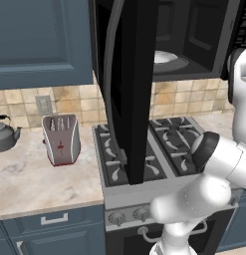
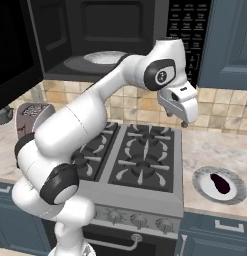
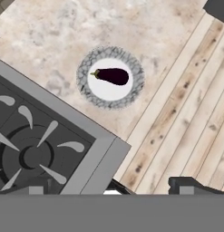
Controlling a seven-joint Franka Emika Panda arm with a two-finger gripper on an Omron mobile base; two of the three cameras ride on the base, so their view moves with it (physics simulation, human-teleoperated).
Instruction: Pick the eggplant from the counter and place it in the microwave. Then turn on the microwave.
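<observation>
Lying glossy, oblong eggplant [image 3: 113, 76] on speckled-rimmed plate [image 3: 133, 88].

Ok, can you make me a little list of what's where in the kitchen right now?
eggplant: lying on a small round plate with a grey rim, on the counter right of the stove
microwave: above the stove, door swung wide open, white plate inside, bare
hand: open, holding nothing, up in the air above the stove's right edge, looking down at the eggplant
toaster: on the counter left of the stove
kettle: far left on the counter
</observation>
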